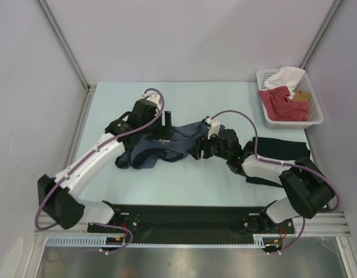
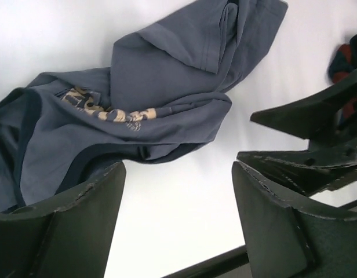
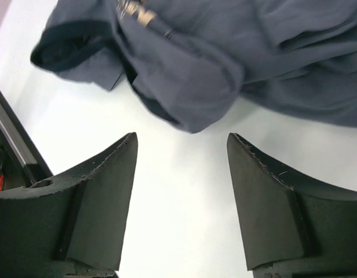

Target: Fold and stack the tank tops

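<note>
I see the left pincer (image 2: 177,168) wide open, holding nothing, well above the table (image 1: 184,185) near its middle. It is on the far side of the blue top (image 1: 158,149). The right pincer (image 3: 181,139) is also wide open and empty, at the blue top's right end and low over the table. The blue top is crumpled mid-table, stretched left to right, with its lettering (image 2: 109,113) partly showing in a fold. The navy top (image 1: 286,152) lies flat toward the right edge, partly under the right arm and apart from the blue one. The basket (image 1: 294,124) sits at the far right corner with a red garment (image 1: 280,104) and a white garment (image 1: 286,76) inside.
</note>
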`<state>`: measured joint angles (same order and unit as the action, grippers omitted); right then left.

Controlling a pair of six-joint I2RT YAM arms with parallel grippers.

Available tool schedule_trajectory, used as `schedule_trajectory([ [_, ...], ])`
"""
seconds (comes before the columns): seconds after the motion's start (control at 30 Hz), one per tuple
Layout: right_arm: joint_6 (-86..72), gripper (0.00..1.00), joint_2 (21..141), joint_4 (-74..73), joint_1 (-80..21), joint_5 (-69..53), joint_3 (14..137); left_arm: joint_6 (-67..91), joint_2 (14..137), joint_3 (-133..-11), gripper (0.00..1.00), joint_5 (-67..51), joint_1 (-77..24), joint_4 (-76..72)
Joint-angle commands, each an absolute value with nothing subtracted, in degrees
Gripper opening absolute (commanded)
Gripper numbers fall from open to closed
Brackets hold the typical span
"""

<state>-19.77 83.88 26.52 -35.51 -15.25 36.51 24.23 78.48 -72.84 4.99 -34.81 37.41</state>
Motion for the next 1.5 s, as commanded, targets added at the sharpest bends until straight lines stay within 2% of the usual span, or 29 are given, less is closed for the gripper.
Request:
schedule_trajectory([
  [0.0,-20.0,0.68,84.7,23.2,-38.5,-9.4,38.1,25.7,71.1,-65.0,0.79,1.3,-34.0,34.5],
  [0.2,-19.5,0.73,90.1,18.6,-40.5,-7.3,43.2,26.7,63.1,-57.2,0.79,-1.8,-33.8,33.3],
  [0.47,-18.5,0.68,98.2,21.4,-40.6,-12.2,47.3,26.6,60.3,-53.0,0.78,-5.1,-33.8,32.4],
  [0.53,-18.2,0.53,99.1,21.9,-40.3,-13.8,49.0,27.0,60.5,-50.6,0.77,-6.9,-33.8,30.2],
  [0.57,-18.3,0.4,99.1,22.0,-40.0,-15.1,49.7,27.0,60.6,-50.6,0.77,-7.5,-33.8,29.5],
  [0.6,-18.8,0.17,99.5,22.2,-39.4,-20.4,50.4,27.1,60.8,-49.7,0.75,-7.7,-33.7,28.9],
  [0.7,-22.9,0.03,98.8,27.9,-36.7,-31.2,49.1,27.4,60.5,-48.1,0.73,-8.9,-33.3,26.6],
  [0.73,-24.2,0.01,98.7,32.6,-35.8,-33.6,48.3,27.4,60.2,-47.6,0.73,-9.3,-33.2,24.8],
  [0.9,-29.8,0.0,99.7,41.7,-35.1,-44.4,44.1,27.6,57.7,-44.5,0.67,-12.7,-32.7,19.6],
  [1.1,-41.8,0.0,101.3,60.7,-32.6,-54.7,41.4,27.5,57.0,-41.1,0.62,-15.6,-32.6,14.0],
  [1.3,-50.6,0.0,101.7,74.5,-31.6,-59.5,39.1,28.7,55.1,-37.8,0.59,-19.2,-32.1,7.0],
  [1.47,-55.0,0.0,102.4,78.2,-31.6,-61.2,39.4,29.4,53.2,-34.7,0.58,-20.9,-31.6,2.2],
])
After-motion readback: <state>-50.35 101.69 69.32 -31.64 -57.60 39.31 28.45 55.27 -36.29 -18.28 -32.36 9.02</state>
